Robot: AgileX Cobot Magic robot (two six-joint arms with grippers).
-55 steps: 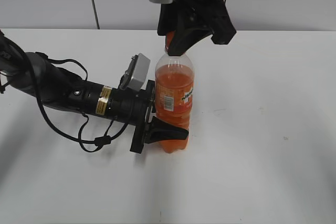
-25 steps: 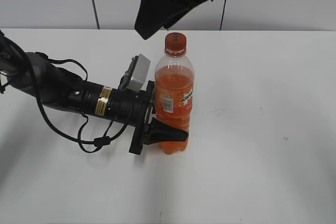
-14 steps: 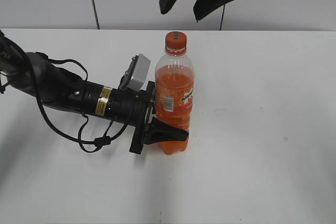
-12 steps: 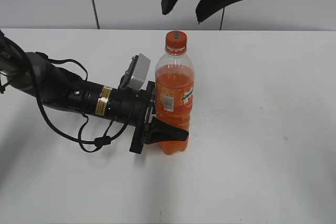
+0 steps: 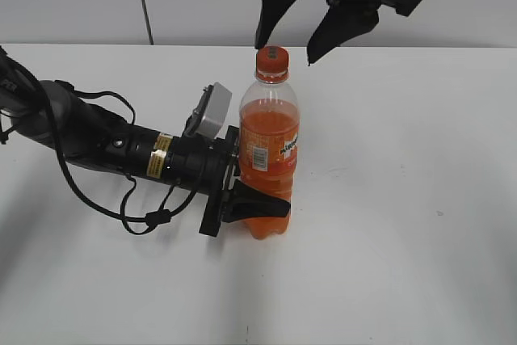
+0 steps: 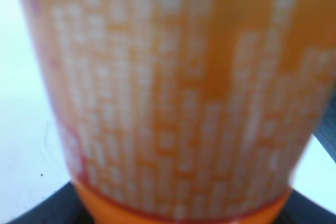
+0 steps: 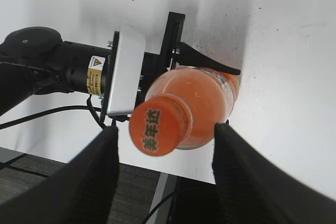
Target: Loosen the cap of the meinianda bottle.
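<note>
The broad white worktop (image 5: 404, 224) carries everything, and most of it lies bare: wide open room to the right of the bottle and in front of it, with the far edge running just behind the cap in the exterior view. The left arm (image 5: 97, 147), a long black tube with trailing cables, lies low across the left half of the worktop, and its left gripper (image 5: 246, 191) has its jaws clamped on the lower body of the clear plastic meinianda bottle of orange drink (image 5: 269, 159). That bottle stands upright near the middle of the worktop, exactly where it stood in the earlier frames. In the left wrist view its orange label (image 6: 173, 93) fills the picture, blurred.

The black right gripper (image 5: 292, 42) has changed most. About two seconds ago it covered the cap; a second ago it had lifted clear above; since half a second ago it has come down again, and its jaws now stand wide apart, their tips level with the cap on either side and not touching it. The right wrist view shows the same, both fingers (image 7: 100, 182) well clear of the small round orange-red screw cap (image 5: 272, 59), which sits on the bottle neck.
</note>
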